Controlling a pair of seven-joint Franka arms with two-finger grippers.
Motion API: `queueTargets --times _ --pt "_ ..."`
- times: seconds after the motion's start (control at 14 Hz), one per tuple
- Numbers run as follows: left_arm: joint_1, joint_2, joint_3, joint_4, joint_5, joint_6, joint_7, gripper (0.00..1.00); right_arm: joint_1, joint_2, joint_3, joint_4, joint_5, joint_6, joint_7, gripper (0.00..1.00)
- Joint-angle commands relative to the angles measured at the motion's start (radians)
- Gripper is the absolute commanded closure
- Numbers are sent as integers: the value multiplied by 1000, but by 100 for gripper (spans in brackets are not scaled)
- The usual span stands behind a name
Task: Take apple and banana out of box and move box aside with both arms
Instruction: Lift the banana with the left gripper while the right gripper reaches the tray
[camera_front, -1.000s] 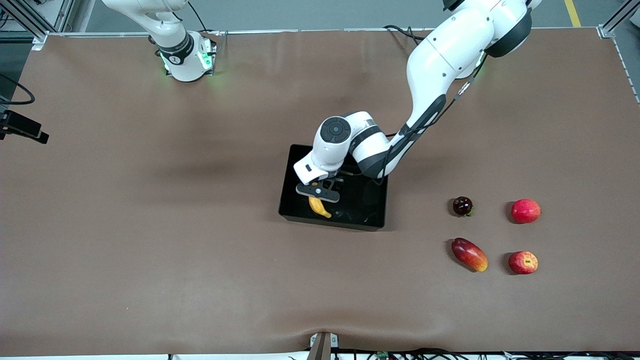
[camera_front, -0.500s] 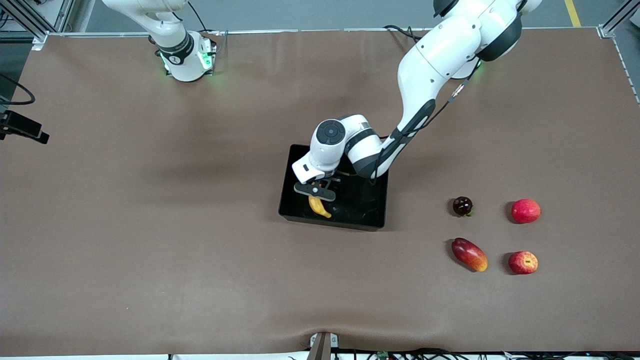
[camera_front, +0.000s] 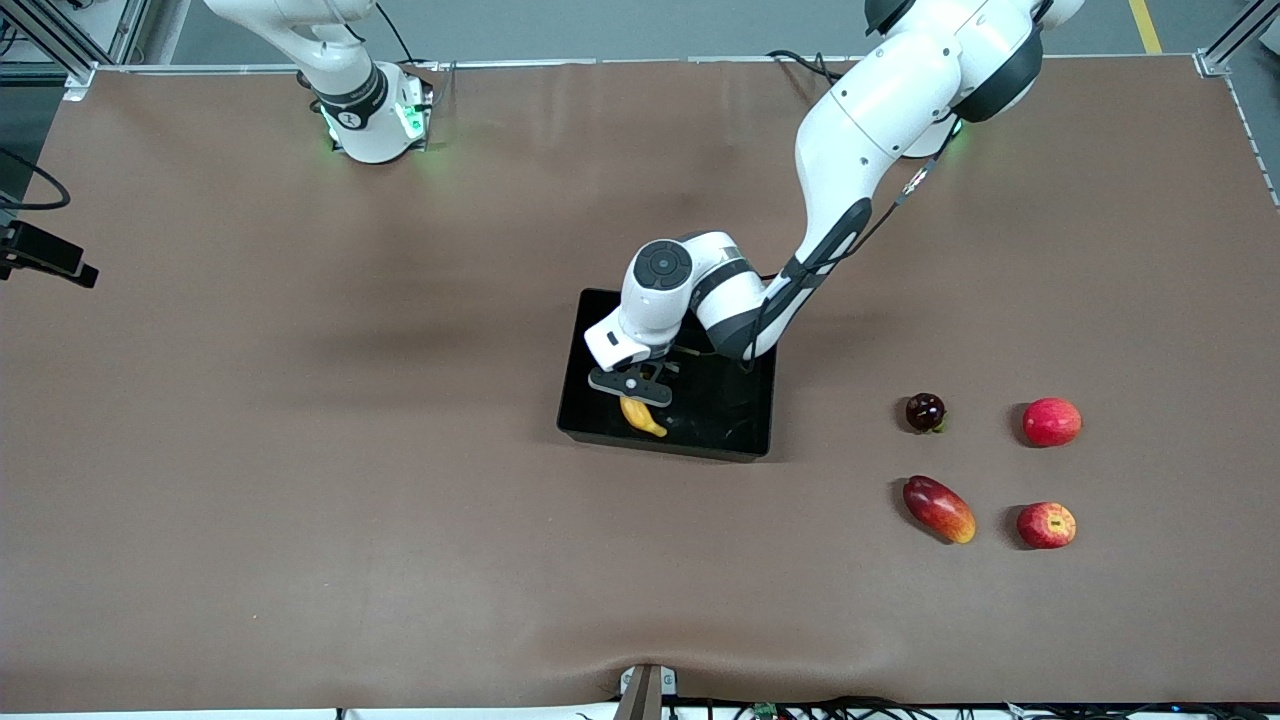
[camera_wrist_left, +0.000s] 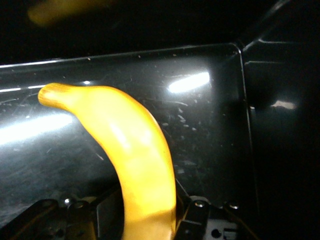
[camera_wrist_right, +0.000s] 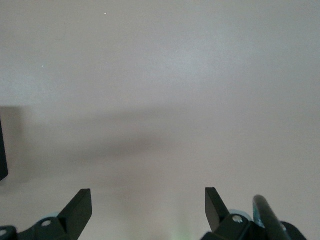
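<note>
The yellow banana lies inside the black box near the middle of the table. My left gripper reaches down into the box and is shut on the banana, whose thick part sits between the two fingers. The box's glossy floor shows under it. The red apple with yellow flecks rests on the table toward the left arm's end, nearer to the front camera than the box. My right gripper hangs open over bare table with nothing between its fingers; that arm waits.
Beside the apple lies an oblong red-orange mango. A plain pinkish-red round fruit and a small dark round fruit sit just farther from the front camera. A brown mat covers the table.
The left gripper has shut on the banana inside the box, having been open a second ago. The left arm's upper links swung slightly. The right arm has not moved.
</note>
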Motion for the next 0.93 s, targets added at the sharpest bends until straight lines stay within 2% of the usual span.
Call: queueTargets --times 0.0,0.21,0.36,0.71,0.86 --pt "0 -6 28 13 32 7 -19 100 -20 6 15 16 2 -4 -8 0" --pt "3 -60 51 28 32 -76 -16 100 -20 6 15 16 2 -4 -8 0" --pt "6 -100 42 39 15 -162 -17 100 -22 8 15 16 1 -4 -8 0" --pt "9 -213 17 48 -32 -271 -17 100 -31 29 15 17 7 5 -9 0" --pt "49 -274 12 45 -72 -334 7 100 -17 55 19 17 4 7 -8 0"
